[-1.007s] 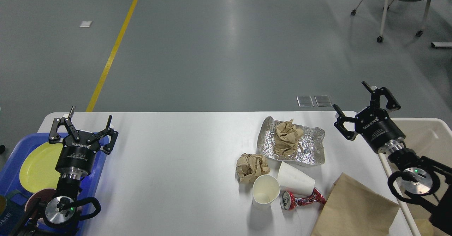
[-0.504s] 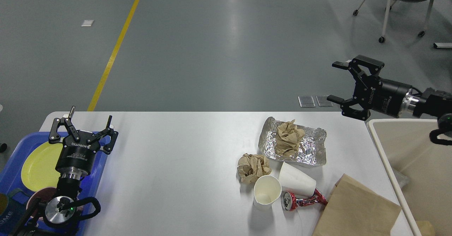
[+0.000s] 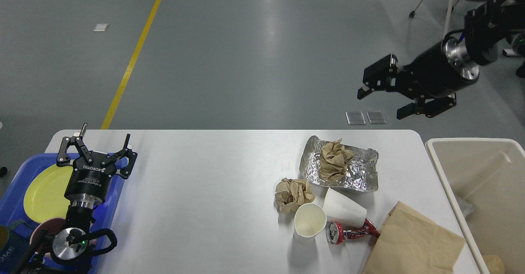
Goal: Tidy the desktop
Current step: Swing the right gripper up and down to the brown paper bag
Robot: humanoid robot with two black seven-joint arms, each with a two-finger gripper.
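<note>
The desktop (image 3: 213, 192) spreads wide and white below me, and I take the foil tray (image 3: 361, 175) as my landmark; a crumpled brown paper wad (image 3: 335, 158) sits inside it, a second paper ball (image 3: 292, 193) lies just beside its near-left corner, and two white paper cups (image 3: 310, 221), one upright and one tipped, stand nearer me, with a crushed red can (image 3: 348, 232) and a flat brown paper bag (image 3: 414, 245) nearer again; my right gripper (image 3: 383, 97) hangs above and beyond the tray, off the table's far edge, fingers spread and empty; my left gripper (image 3: 97, 153) hovers far to the tray's left over the blue tray (image 3: 119, 192), also parted, holding nothing; I judge this litter light and easily crushed; the foil would buckle, so I would pinch its rim gently; the cream bin (image 3: 447, 175) waits to the tray's right.
</note>
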